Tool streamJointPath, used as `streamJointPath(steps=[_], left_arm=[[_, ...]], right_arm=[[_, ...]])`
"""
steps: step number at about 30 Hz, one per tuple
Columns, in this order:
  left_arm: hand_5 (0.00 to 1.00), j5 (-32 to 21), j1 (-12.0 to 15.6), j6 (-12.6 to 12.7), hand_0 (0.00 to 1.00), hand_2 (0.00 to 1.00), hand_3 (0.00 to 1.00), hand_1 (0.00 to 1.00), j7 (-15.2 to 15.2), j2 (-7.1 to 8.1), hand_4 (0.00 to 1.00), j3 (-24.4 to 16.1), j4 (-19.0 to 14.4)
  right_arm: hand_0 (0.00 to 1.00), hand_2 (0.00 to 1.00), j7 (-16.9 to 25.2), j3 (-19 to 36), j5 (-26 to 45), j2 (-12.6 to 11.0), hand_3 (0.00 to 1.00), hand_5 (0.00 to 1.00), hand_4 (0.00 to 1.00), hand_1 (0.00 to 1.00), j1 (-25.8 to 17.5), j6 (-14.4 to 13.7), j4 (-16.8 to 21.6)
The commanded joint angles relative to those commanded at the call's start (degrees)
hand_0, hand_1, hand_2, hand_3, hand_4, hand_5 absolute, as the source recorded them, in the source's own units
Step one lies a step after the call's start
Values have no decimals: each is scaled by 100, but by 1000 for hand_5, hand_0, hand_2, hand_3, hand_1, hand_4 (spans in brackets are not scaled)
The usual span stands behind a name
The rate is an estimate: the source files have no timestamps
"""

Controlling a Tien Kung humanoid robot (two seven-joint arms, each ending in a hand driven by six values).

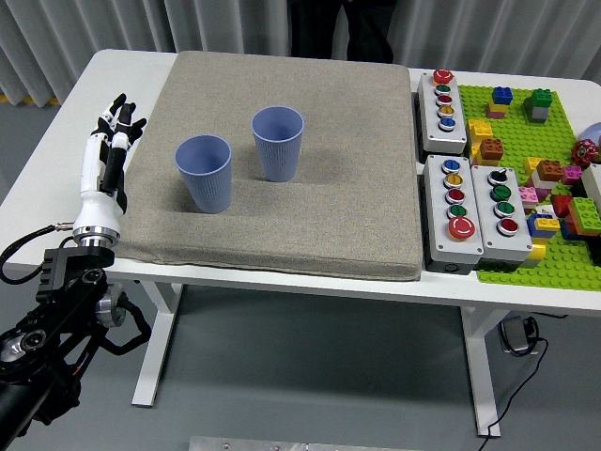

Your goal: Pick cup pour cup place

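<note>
Standing upright on a grey, felt-like square mat (282,225) are two blue ribbed plastic cups, both open-mouthed and apart from each other: the nearer blue cup (205,174) sits toward the mat's left side, and the farther blue cup (278,143) stands just beyond it to the right, closer to the mat's middle. Neither cup is touched by anything. The robot's left hand (108,155), white and black with five fingers, hovers over the white table (56,169) just off the mat's left edge, its fingers stretched out nearly straight and holding nothing; it is beside the nearer cup but clearly apart from it. To the right of the mat lie three grey button boxes (470,188) with coloured push buttons, and beyond them a green studded baseplate (526,132) carrying scattered coloured building bricks.
</note>
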Motion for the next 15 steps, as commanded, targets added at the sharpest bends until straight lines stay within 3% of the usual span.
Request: streamJointPath(steps=[7,8,15], left_arm=[[413,506,68,-284,888,998,998,878,231,69,958,-47,-58],[265,604,80,-332,928,998,998,924,274,85,936,-55,-75],[239,969,184,-547,941,998,998,938,473,191,930,-42,-203]], right_arm=[[697,630,-5,15,-24,-8,599,373,61,692,21,8,1],[697,630,-5,14,-23,-10,600,372,61,692,25,8,1],[698,630,-3,28,-41,-18,600,375,62,692,48,12,0]])
